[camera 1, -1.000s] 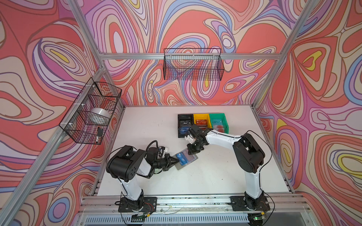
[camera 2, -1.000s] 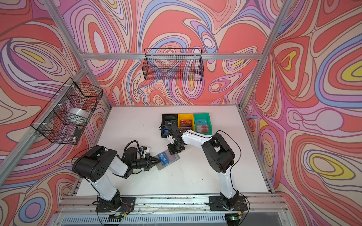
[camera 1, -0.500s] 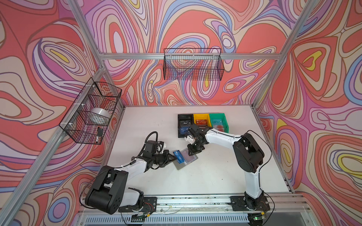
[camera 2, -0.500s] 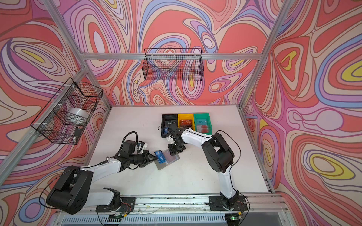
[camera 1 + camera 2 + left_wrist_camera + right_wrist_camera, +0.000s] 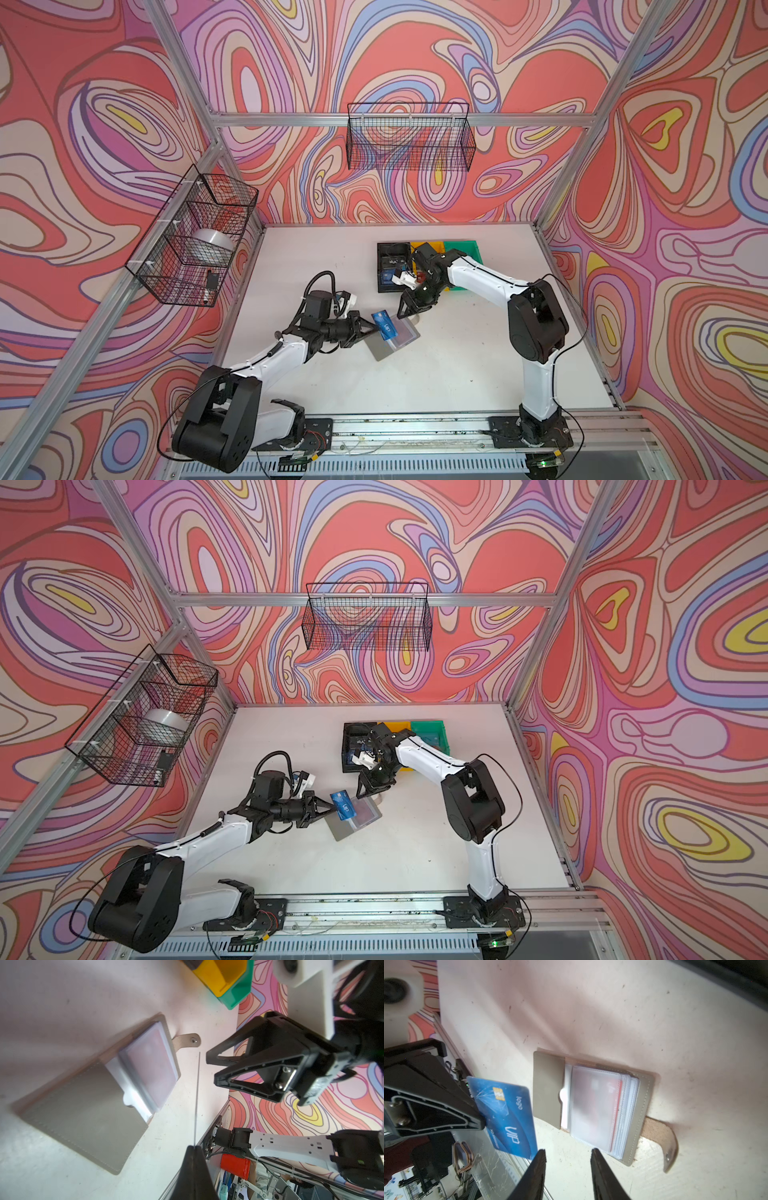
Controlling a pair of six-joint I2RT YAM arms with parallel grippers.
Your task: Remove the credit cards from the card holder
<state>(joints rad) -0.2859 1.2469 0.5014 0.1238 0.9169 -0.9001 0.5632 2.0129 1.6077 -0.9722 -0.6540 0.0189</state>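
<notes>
The grey card holder (image 5: 390, 347) (image 5: 348, 828) lies open on the white table, clear sleeves up, tab off its far end. A reddish card shows faintly through the sleeves (image 5: 593, 1105) (image 5: 153, 1064). My left gripper (image 5: 373, 327) (image 5: 331, 808) (image 5: 194, 1148) is shut on a blue "VIP" credit card (image 5: 384, 326) (image 5: 344, 805) (image 5: 506, 1113), held above the holder's left half; the left wrist view shows that card edge-on (image 5: 196, 1095). My right gripper (image 5: 409, 311) (image 5: 370, 791) (image 5: 568, 1152) (image 5: 212, 1069) hangs open and empty over the holder's far edge.
Black (image 5: 390, 266), yellow (image 5: 220, 974) and green (image 5: 461, 249) bins stand in a row behind the right gripper. Wire baskets hang on the left wall (image 5: 191, 237) and the back wall (image 5: 409, 137). Bare table (image 5: 457, 374) lies in front.
The left arm rose with the blue card, which now hangs clear of the sleeves. The right gripper's jaws have spread and sit slightly off the holder.
</notes>
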